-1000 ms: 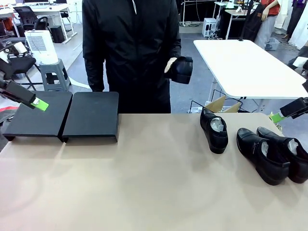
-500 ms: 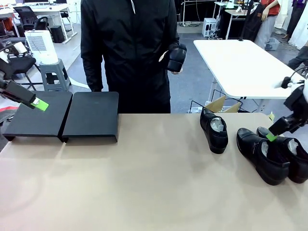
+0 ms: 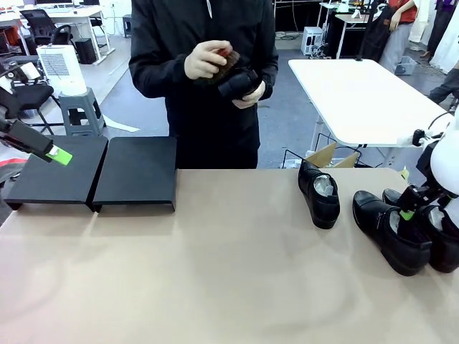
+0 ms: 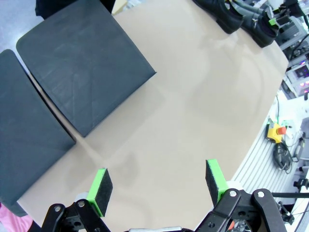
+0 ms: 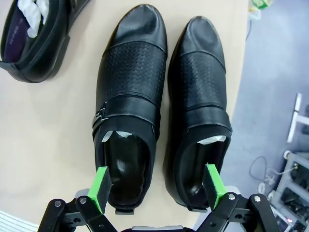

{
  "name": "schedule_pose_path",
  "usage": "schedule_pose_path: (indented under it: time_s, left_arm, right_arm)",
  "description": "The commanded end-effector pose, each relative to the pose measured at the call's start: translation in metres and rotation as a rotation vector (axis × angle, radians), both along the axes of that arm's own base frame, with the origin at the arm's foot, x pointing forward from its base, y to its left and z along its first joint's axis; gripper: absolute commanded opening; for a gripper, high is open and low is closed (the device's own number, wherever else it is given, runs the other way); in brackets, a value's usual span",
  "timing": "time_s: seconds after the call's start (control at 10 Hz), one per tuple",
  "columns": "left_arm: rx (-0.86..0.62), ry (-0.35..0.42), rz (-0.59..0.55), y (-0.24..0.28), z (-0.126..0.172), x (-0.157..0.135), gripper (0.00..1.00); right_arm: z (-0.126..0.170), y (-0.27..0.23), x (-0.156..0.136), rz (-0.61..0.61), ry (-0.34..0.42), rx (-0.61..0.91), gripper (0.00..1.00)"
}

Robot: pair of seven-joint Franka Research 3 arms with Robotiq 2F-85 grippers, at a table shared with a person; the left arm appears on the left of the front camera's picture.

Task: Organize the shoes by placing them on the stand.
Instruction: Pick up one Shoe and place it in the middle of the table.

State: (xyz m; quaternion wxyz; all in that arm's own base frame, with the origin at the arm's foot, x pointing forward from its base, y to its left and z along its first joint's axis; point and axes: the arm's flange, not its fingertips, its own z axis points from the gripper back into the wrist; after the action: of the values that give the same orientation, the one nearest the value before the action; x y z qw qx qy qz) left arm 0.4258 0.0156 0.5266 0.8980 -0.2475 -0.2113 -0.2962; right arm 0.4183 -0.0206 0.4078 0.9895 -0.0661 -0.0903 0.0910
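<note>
Three glossy black shoes lie at the table's right: one apart [image 3: 319,192] and a pair side by side [image 3: 391,233] [image 3: 439,233]. My right gripper [image 3: 409,213] hovers open just above the pair. In the right wrist view its green pads [image 5: 100,187] straddle the heel ends of the left shoe [image 5: 130,96] and the right shoe [image 5: 200,106]. The black stand [image 3: 136,175] sits at the far left, bare. My left gripper [image 3: 59,155] hangs open over its left section [image 4: 24,140]. The person holds another shoe [image 3: 238,82] in one hand.
A reddish-brown brush [image 3: 224,57] rests under the person's hand against the held shoe. A white table [image 3: 366,97] stands behind at the right, and a grey stool with a white appliance [image 3: 63,72] behind at the left. The tan tabletop [image 3: 229,265] spans the middle.
My right gripper came in from the right edge and dropped over the pair of shoes. The person raised the held shoe to chest height and brought the other hand onto it.
</note>
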Motion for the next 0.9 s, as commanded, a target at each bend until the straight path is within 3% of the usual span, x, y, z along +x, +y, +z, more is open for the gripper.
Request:
schedule_pose_path:
  time_s: [0.0,0.1,0.8]
  left_arm:
    - [-0.016,-0.005,-0.012,0.002,0.001,0.000,1.00]
    - [-0.016,-0.005,-0.012,0.002,0.001,0.000,1.00]
    - [-0.016,-0.005,-0.012,0.002,0.001,0.000,1.00]
  right_arm:
    - [0.008,0.005,0.008,-0.018,0.003,0.026,0.96]
    - [0.010,0.005,0.009,-0.027,-0.007,0.036,0.78]
    - [-0.012,0.002,0.019,-0.054,0.079,0.111,0.78]
